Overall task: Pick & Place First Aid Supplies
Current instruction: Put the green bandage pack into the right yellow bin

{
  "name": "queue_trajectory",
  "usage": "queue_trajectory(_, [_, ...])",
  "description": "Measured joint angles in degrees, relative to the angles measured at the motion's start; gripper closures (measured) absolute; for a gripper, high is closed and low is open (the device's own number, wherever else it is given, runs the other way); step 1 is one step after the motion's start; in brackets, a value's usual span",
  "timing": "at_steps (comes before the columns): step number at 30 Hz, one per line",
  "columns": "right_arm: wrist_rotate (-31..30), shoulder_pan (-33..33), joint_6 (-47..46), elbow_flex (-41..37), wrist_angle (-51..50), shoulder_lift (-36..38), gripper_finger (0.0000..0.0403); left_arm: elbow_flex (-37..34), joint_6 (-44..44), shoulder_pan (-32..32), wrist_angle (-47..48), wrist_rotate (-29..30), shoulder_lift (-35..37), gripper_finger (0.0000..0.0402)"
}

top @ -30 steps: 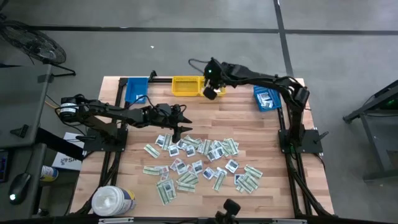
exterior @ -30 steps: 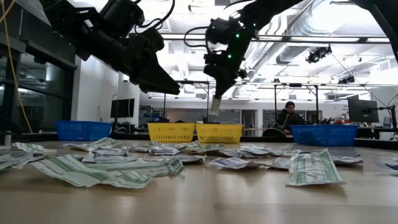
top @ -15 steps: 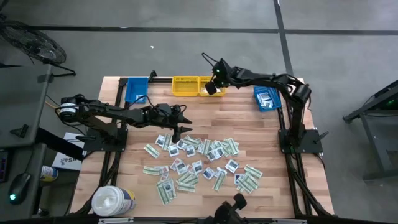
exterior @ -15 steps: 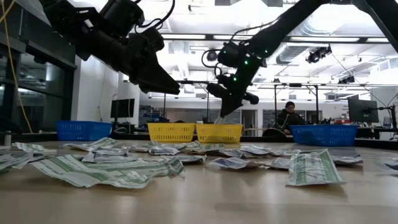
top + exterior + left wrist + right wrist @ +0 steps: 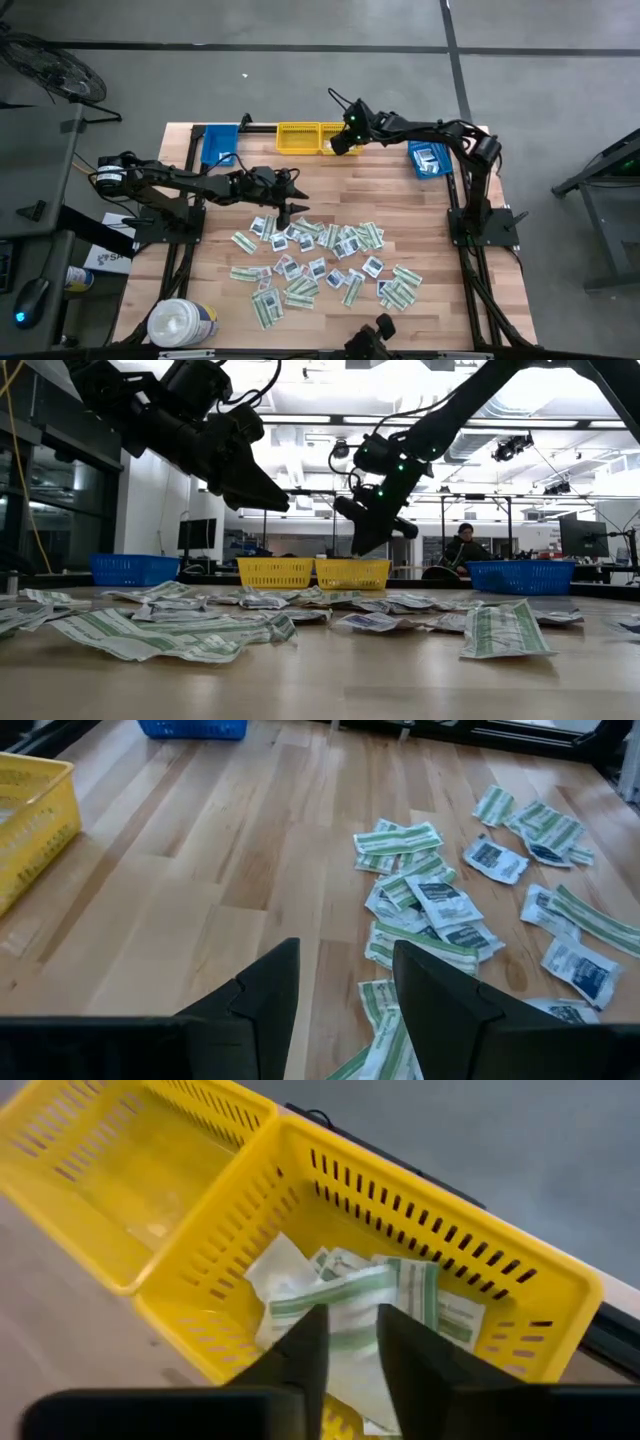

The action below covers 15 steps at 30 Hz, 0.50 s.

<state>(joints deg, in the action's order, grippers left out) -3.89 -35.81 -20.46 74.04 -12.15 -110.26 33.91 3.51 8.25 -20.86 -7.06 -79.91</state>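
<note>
The first aid supplies (image 5: 320,260) lie scattered flat on the middle of the wooden table, as green-white strips and small white squares (image 5: 430,900). My left gripper (image 5: 284,212) hovers open above the left part of the pile, with nothing between its fingers (image 5: 340,990). My right gripper (image 5: 341,145) is at the far edge over the right-hand yellow bin (image 5: 430,1190). Its fingers stand apart (image 5: 350,1315) just above several packets (image 5: 350,1295) that lie on the bin's floor. In the low view nothing hangs below it (image 5: 362,545).
A second yellow bin (image 5: 298,138) stands just left of the first. Blue bins sit at the far left (image 5: 218,145) and far right (image 5: 428,158). A white round tub (image 5: 182,322) stands at the near left corner. A person (image 5: 465,550) sits in the room beyond the table.
My right gripper has sunk toward the right-hand yellow bin and rolled about its own line. The pale packet that hung below its fingers a second ago no longer shows below them. My left arm has kept still.
</note>
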Motion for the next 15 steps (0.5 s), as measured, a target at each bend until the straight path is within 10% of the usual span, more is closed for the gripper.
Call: queue_trajectory(15, [9.89, 1.9, 10.72, 0.02, -12.54, 10.43, 0.0248, 0.0, -0.04, -0.02, -0.02, -0.23, -0.01, 0.0239])
